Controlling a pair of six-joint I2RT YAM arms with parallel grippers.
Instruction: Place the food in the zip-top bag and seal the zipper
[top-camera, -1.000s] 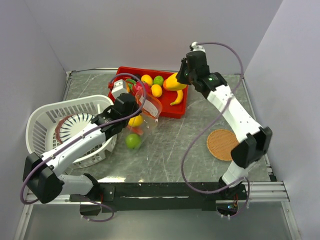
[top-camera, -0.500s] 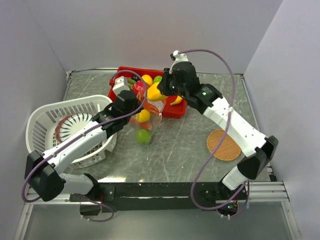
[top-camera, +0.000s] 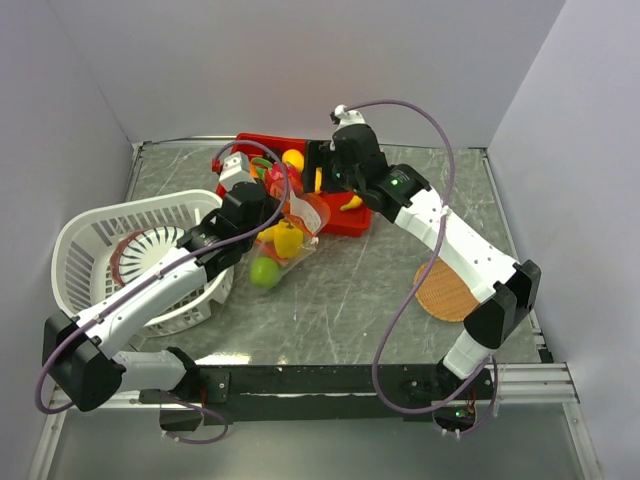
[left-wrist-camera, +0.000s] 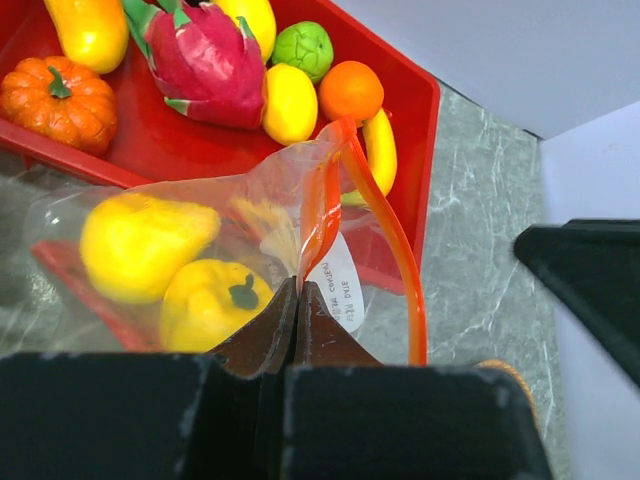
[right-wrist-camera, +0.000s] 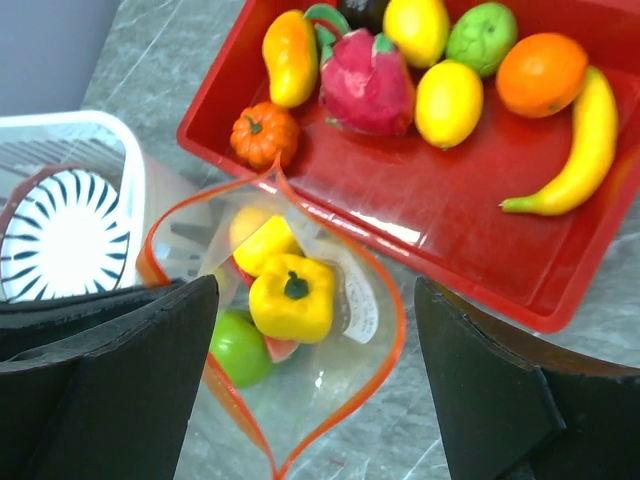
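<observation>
The zip-top bag (top-camera: 285, 245) lies on the table in front of the red tray, its mouth held up and gaping. My left gripper (left-wrist-camera: 296, 292) is shut on the bag's rim beside the orange zipper (left-wrist-camera: 388, 235). Inside the bag lie a yellow pepper (right-wrist-camera: 291, 297), a green lime (right-wrist-camera: 240, 348) and a yellow pear (right-wrist-camera: 258, 232). My right gripper (right-wrist-camera: 315, 300) hangs open right above the bag's mouth (right-wrist-camera: 340, 390), with nothing between its fingers. More food stays in the tray: a banana (right-wrist-camera: 575, 150), an orange (right-wrist-camera: 541, 72), a lime (right-wrist-camera: 482, 35) and lemons (right-wrist-camera: 448, 102).
The red tray (top-camera: 345, 222) stands at the back middle and also holds a pink dragon fruit (right-wrist-camera: 368, 82) and a small pumpkin (right-wrist-camera: 264, 135). A white slatted basket (top-camera: 130, 250) is at the left under my left arm. A round cork mat (top-camera: 445, 290) lies at the right.
My right gripper carried the yellow pepper from over the tray to above the bag, then opened; the pepper now lies inside. My left gripper kept its hold on the rim.
</observation>
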